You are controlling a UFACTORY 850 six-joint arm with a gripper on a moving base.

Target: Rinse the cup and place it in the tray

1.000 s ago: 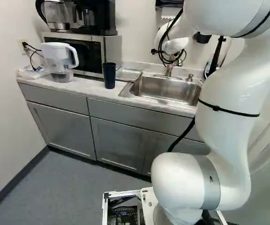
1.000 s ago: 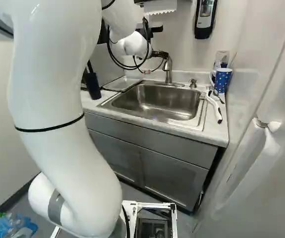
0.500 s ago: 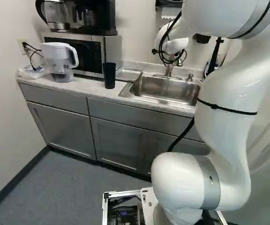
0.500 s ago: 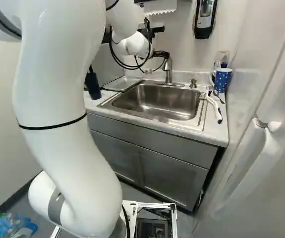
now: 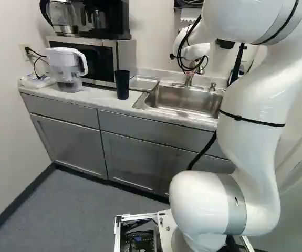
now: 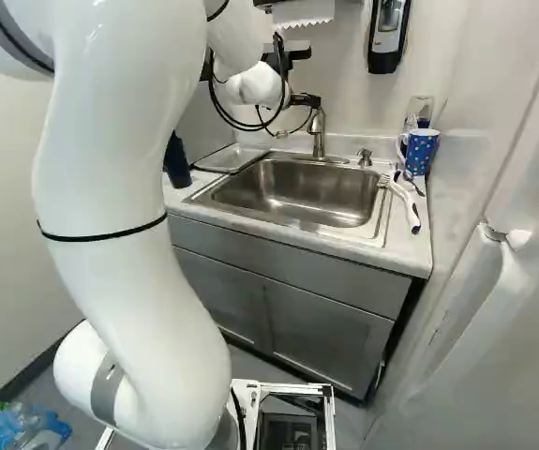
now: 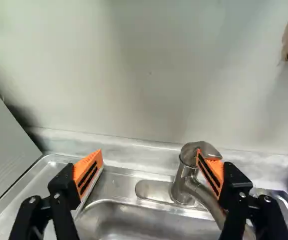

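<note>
Over the sink (image 6: 292, 192), end effector (image 6: 307, 101) wide open, orange pads (image 7: 87, 170) spread apart, one near the faucet (image 7: 182, 186)

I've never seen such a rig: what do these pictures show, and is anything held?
The machine is one white robot arm. The two base views look past it from behind, one from each side; the wrist view looks along its black, two-fingered end effector. On the pale counter stand a white plastic pitcher, a tall dark tumbler and, right of the steel sink in the right base view, a blue dotted mug; a white brush lies nearby. The end effector is open near the curved metal tap, holding nothing.
</note>
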